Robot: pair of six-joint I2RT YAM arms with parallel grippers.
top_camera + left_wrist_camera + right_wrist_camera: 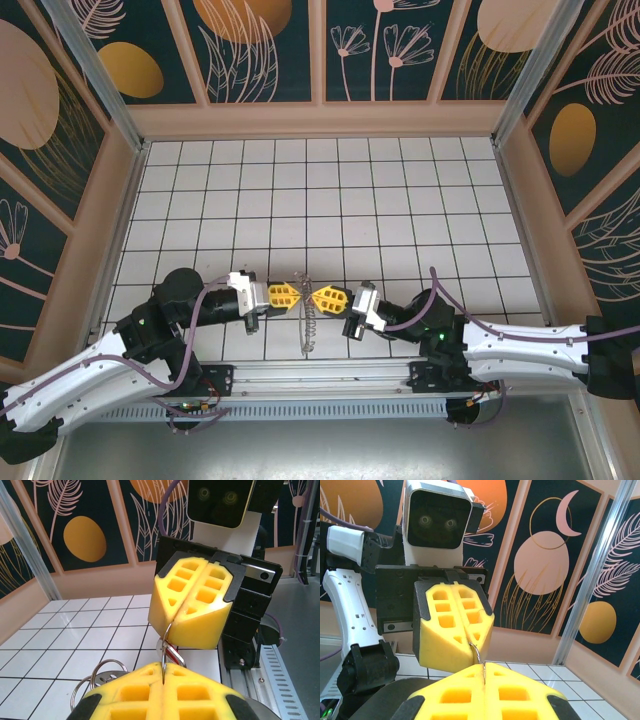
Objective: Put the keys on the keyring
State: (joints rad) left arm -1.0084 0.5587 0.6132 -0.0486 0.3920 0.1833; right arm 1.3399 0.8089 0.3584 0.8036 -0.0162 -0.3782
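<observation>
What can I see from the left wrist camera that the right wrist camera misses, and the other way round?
Left wrist view: a tiny red key beside the wire, and a bunch of silver loops at the lower left.
Right wrist view: the left arm's white link and a wall panel with a crescent moon.
Both: two yellow-fingered grippers face to face, the left gripper and the right gripper, each shut on the thin wire of the keyring.
</observation>
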